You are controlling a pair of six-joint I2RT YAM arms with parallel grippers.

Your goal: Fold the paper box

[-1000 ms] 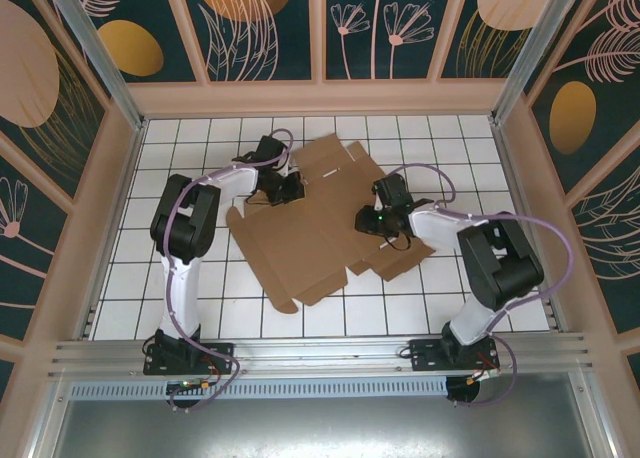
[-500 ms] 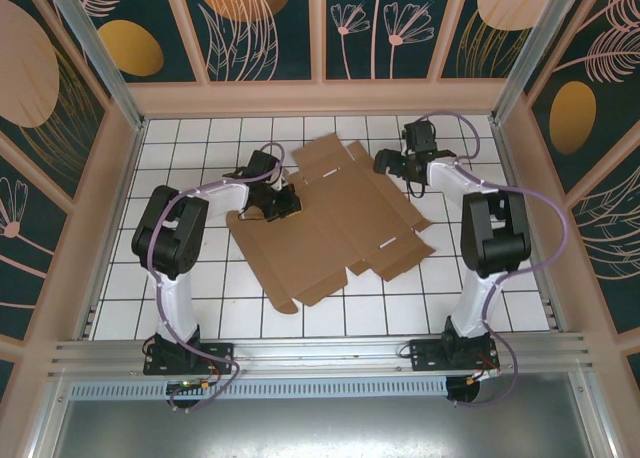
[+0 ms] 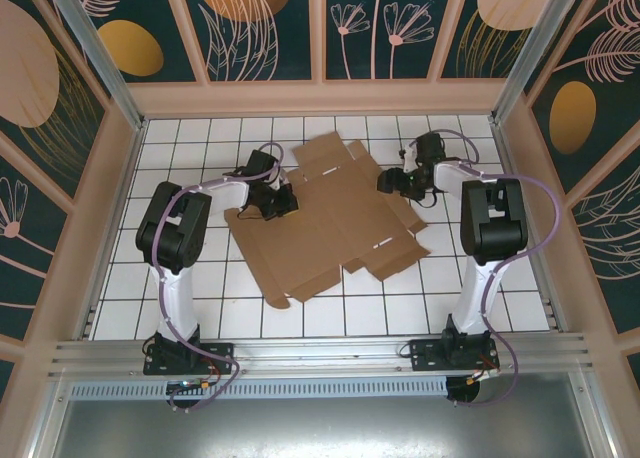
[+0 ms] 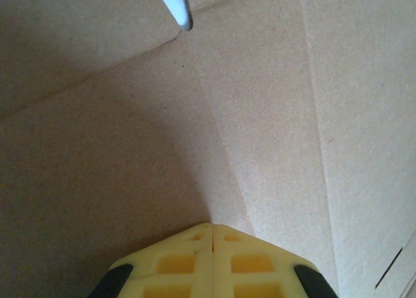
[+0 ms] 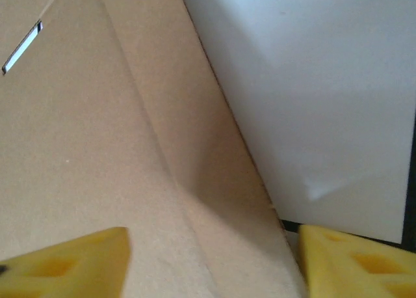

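Note:
The paper box (image 3: pixel 330 233) is a large flat brown die-cut sheet spread on the white tiled table (image 3: pixel 200 278). My left gripper (image 3: pixel 279 200) rests on the sheet's far left part. In the left wrist view its yellow fingers (image 4: pixel 195 262) are shut tip to tip, pressed against bare cardboard (image 4: pixel 292 116) beside a crease. My right gripper (image 3: pixel 392 183) sits at the sheet's far right edge. In the right wrist view it (image 5: pixel 211 262) is open, its two yellow fingertips (image 5: pixel 71 262) wide apart over the cardboard's (image 5: pixel 97 148) edge flap, with white table (image 5: pixel 325 83) beside it.
Wooden walls with dark patterned panels (image 3: pixel 320 28) close in the table on three sides. A metal rail (image 3: pixel 320 353) runs along the near edge by the arm bases. Bare tiles lie in front of the sheet (image 3: pixel 380 313).
My right arm swung from the sheet's middle right out to its far right edge and opened. The left gripper slid slightly nearer, staying shut. The sheet shifted a little to the left.

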